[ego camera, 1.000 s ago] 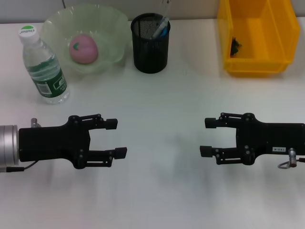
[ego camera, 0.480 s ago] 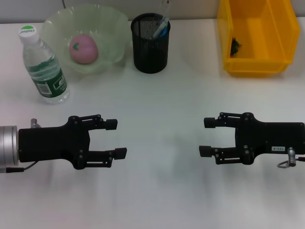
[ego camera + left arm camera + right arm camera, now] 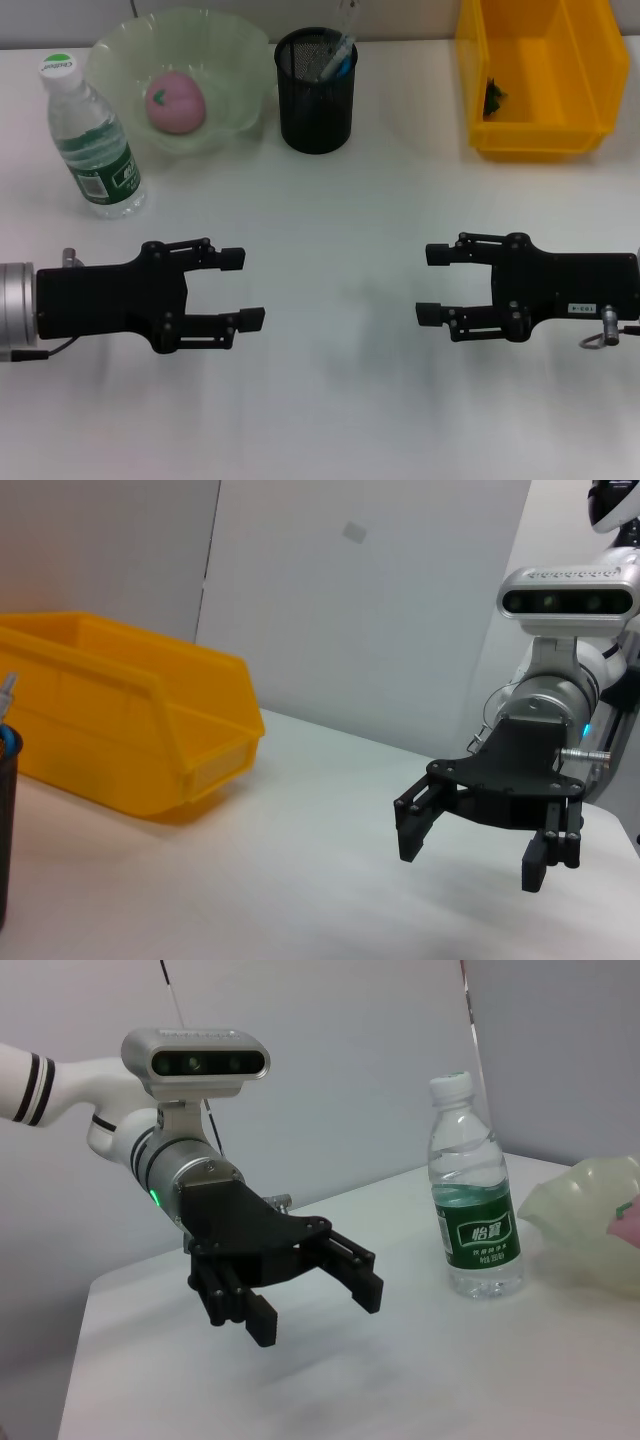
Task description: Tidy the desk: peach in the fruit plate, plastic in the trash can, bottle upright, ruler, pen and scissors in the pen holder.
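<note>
The peach point(image 3: 176, 101) lies in the fruit plate point(image 3: 240, 60) at the back left. Beside it the bottle point(image 3: 95, 140) stands upright. The pen holder point(image 3: 316, 100) holds the pen point(image 3: 336, 52), the light blue scissors point(image 3: 343, 68) and the clear ruler point(image 3: 347, 18). The plastic point(image 3: 493, 98) lies inside the trash can point(image 3: 540, 130) at the back right. My left gripper point(image 3: 245, 289) hovers open and empty over the near left of the desk point(image 3: 330, 210). My right gripper point(image 3: 431, 284) is open and empty at the near right, facing it.
The left wrist view shows the right gripper point(image 3: 470, 860) above the white tabletop, the trash can point(image 3: 120, 730) behind it. The right wrist view shows the left gripper point(image 3: 315, 1312), the bottle point(image 3: 475, 1200) and the fruit plate point(image 3: 585, 1220).
My right gripper has crept slightly toward the middle of the desk. Everything else stays as it was.
</note>
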### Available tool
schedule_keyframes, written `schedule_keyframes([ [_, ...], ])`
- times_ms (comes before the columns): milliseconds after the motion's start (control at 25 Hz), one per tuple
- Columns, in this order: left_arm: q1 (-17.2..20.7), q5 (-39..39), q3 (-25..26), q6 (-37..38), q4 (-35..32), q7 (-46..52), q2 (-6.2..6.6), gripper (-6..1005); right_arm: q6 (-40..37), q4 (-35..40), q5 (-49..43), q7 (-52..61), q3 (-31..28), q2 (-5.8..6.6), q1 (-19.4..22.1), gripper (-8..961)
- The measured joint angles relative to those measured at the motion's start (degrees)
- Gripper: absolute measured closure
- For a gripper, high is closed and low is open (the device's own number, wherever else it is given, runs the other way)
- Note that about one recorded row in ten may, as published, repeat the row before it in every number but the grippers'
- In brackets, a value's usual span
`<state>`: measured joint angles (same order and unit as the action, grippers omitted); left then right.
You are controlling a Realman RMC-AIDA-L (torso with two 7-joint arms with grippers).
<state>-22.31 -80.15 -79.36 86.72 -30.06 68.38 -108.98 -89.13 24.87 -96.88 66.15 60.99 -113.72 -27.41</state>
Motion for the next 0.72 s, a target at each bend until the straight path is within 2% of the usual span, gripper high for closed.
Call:
schedule_keyframes([
  [720,-0.20,0.00,0.34,0.21,-0.09,0.00,0.31,199,0.04,0.00,0.21,0.29,0.00,-0.09,-0.40,163],
])
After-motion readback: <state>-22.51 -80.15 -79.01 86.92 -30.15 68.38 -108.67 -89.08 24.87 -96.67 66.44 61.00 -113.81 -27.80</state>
